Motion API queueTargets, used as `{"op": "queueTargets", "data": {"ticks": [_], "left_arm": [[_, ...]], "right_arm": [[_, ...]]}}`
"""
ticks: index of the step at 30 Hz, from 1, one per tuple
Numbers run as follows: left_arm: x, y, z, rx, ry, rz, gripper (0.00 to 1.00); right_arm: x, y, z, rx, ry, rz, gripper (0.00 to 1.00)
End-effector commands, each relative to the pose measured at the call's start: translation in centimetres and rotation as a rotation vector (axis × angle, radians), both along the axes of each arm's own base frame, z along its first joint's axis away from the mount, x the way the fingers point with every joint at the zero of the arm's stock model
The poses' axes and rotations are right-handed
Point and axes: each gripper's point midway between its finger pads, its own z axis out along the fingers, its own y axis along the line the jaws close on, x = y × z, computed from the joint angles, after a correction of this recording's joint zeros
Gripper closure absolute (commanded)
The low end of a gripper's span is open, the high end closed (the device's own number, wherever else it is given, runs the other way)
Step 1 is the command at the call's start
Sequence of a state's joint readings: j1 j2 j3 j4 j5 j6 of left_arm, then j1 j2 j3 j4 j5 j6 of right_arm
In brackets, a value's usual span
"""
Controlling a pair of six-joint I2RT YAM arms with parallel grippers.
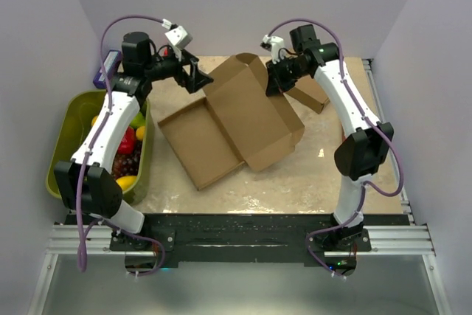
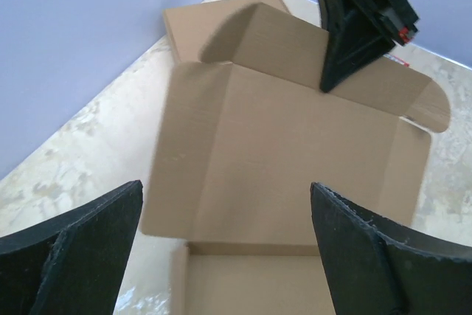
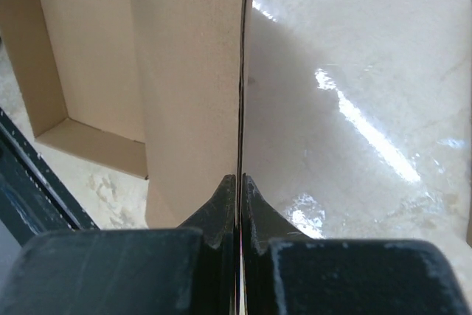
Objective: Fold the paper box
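Left of the paper box [image 1: 236, 119], the left claw [image 1: 193, 75] hovers released, fingers [image 2: 81, 256] spread wide, probably ready to press a flap. The box lies mid-tabletop [image 1: 332, 175], its tray flat and its lid panel propped up because the right claw [image 1: 274, 82], at the box's far edge, pinches it. Only the right wrist view shows cardboard clamped edge-on between its fingers [image 3: 214, 215].

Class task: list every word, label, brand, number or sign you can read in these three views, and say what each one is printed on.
No text can be read in any view.
The paper box is plain brown cardboard with no print showing.
The second carton is also plain where it shows.
The green bin shows no label.
The right gripper, shut on a box flap, and the open left gripper carry no legible marking.
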State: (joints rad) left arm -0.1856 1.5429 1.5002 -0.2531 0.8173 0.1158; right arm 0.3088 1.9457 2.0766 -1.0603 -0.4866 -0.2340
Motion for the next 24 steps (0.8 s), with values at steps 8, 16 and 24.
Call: {"op": "queueTargets", "data": {"ticks": [8, 16, 24], "left_arm": [[0.0, 3.5, -1.6, -0.029, 0.059, -0.084, 0.00], [-0.3, 2.5, -4.2, -0.081, 0.163, -0.148, 0.00], [0.4, 1.9, -6.7, -0.091, 0.269, -0.147, 0.01]], "right_arm": [[-4.5, 1.8, 1.3, -0.044, -0.015, 0.171, 1.00], [-4.8, 2.6, 1.4, -0.050, -0.016, 0.198, 1.00], [-5.2, 3.3, 1.1, -0.056, -0.011, 0.222, 1.00]]}}
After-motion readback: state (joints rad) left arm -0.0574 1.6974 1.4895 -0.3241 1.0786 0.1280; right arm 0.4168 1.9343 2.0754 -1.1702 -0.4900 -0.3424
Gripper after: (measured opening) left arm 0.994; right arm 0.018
